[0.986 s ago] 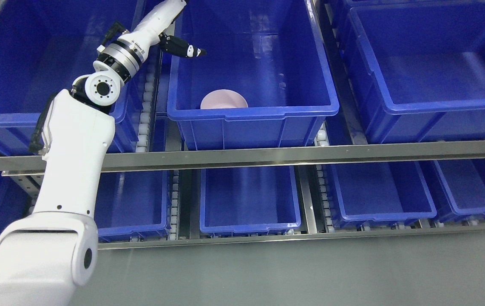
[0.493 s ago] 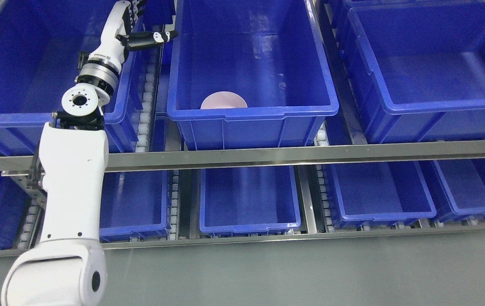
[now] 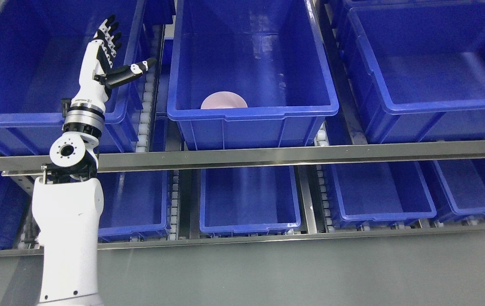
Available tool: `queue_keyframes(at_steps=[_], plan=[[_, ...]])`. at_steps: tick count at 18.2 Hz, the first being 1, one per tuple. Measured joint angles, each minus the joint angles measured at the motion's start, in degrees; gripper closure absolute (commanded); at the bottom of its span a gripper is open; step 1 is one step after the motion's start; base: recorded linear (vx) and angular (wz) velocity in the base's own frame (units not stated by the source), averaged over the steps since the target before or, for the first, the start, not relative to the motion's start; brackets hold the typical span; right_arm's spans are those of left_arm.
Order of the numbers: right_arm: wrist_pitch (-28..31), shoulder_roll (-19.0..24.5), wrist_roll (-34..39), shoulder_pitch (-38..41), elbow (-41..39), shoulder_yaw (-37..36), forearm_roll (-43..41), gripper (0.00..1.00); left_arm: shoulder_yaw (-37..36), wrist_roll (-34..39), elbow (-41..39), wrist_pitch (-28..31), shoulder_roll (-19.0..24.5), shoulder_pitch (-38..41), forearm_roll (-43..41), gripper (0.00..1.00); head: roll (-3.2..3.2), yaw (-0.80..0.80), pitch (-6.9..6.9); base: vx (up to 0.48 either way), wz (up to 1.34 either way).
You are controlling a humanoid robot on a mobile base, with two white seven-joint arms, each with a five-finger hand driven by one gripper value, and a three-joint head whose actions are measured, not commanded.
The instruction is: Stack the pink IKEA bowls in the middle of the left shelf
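Observation:
A pink bowl (image 3: 223,100) lies in the middle blue bin (image 3: 251,112) on the upper shelf, near the bin's front wall, which hides its lower part. My left hand (image 3: 117,49) is raised in front of the left blue bin (image 3: 25,63), well to the left of the bowl. Its fingers are spread, the thumb points right, and it holds nothing. The right arm is out of view.
A large blue bin (image 3: 433,63) stands at the upper right. A metal shelf rail (image 3: 293,155) runs across the middle. Below it are several smaller blue bins (image 3: 248,199). Roller tracks (image 3: 146,106) run between the bins. Grey floor (image 3: 310,272) lies at the bottom.
My left arm has pulled back and down to the left, out of the middle bin's area. The hand now shows fully, open, in front of the left bin. The bowl has not moved.

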Motion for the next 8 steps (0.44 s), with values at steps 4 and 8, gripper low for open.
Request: queue_keyframes(at_steps=[4, 8], plan=[[0.0, 0.0, 0.0, 0.0, 0.0, 0.0, 0.0, 0.0, -1.1, 2.6, -5.0, -0.2, -0.2, 3.1, 0.6, 0.0, 0.0, 0.0, 0.0, 0.0, 0.0], [0.0, 0.0, 0.0, 0.0, 0.0, 0.0, 0.0, 0.0, -2.0, 3.3, -8.5, -0.8, -0.3, 4.8, 0.9, 0.0, 0.0, 0.0, 0.0, 0.0, 0.0]])
